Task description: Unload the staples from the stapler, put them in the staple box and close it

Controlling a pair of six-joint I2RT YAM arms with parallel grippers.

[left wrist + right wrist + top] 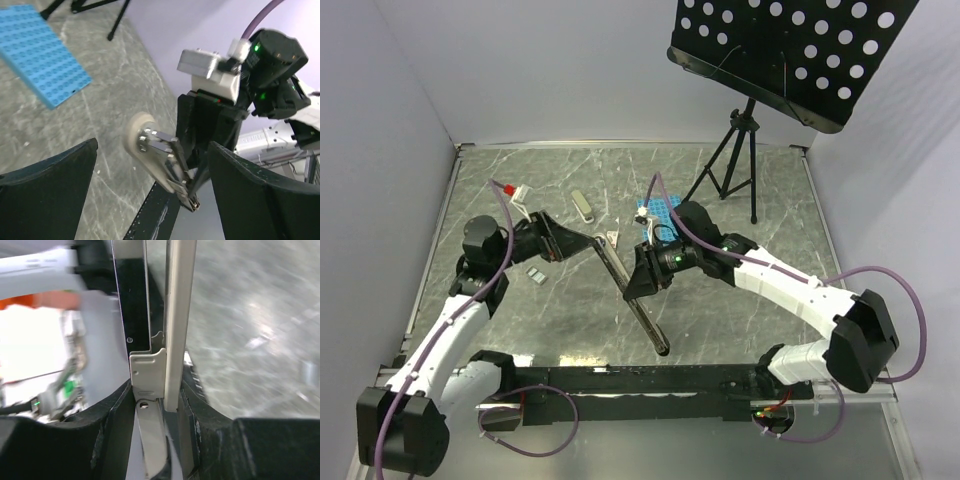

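The slim black stapler with its silver strip lies slantwise, from near my left gripper down toward the front edge. My right gripper is shut on its middle; in the right wrist view both fingers press the stapler's sides. My left gripper is open, its fingers wide apart around the stapler's far metal end without touching it. Two small grey staple strips lie on the table below my left gripper.
A blue studded plate lies behind the right gripper and shows in the left wrist view. A small tan-white block and a grey-white bar lie nearby. A tripod with a perforated black stand is at the back right.
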